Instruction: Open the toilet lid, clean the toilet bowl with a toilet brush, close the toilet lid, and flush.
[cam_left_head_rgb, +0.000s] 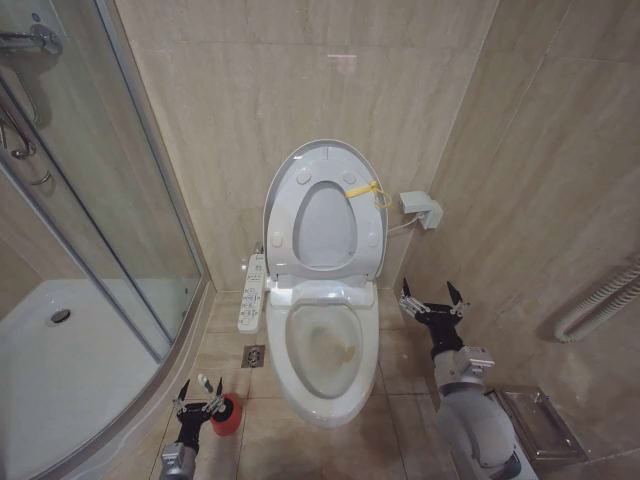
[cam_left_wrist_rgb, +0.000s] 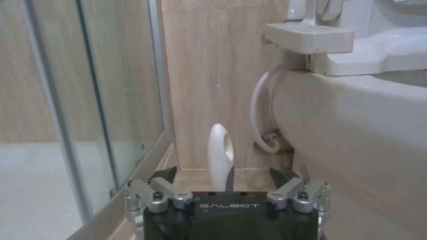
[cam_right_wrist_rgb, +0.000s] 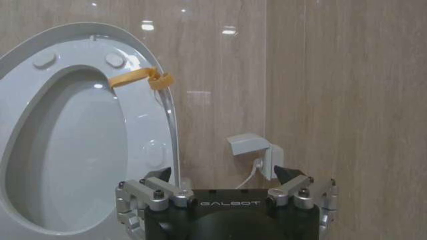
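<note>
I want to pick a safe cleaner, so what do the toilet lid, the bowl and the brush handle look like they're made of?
The lid, raised against the wall, looks like glossy white plastic: thin edge, moulded bumpers. The bowl looks like glazed ceramic: thick, rounded, shiny rim. The brush handle looks like smooth white plastic, though its look leaves that open; the left gripper hovers open at it.

The room is evenly and warmly lit from above. Small bright glare spots sit on the glossy wall tiles (cam_right_wrist_rgb: 230, 31) and on the raised toilet lid (cam_right_wrist_rgb: 80, 125). Shadows are soft and weak. The left wrist view looks a little hazy; the head view bends lines near its edges.
</note>
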